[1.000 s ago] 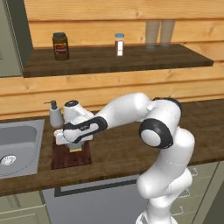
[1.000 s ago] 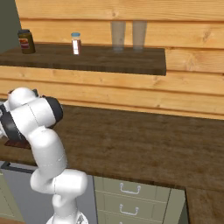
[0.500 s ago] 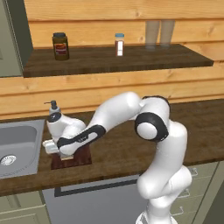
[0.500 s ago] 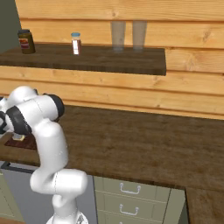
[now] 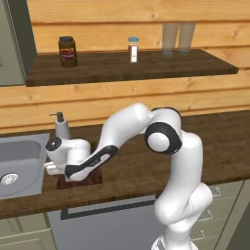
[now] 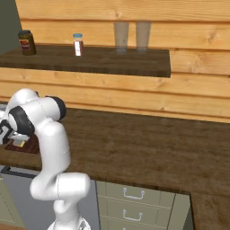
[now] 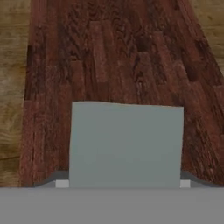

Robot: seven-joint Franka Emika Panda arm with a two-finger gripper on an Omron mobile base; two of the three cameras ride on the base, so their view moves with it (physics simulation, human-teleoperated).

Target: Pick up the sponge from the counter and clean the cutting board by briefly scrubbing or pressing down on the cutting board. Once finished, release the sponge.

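In the left base view the sink (image 5: 19,163) is left of the hand, the soap dispenser (image 5: 61,128) just behind it. The gripper (image 7: 124,183) holds the sponge (image 7: 126,144) between its fingers, low over the cutting board (image 7: 109,65), which lies on the counter (image 5: 215,141).

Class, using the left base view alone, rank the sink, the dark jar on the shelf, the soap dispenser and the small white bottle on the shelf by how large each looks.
1. Sink, though cut off at the edge.
2. Dark jar.
3. Soap dispenser, close to the jar; the arm hides its base, so this order is unsure.
4. White bottle.
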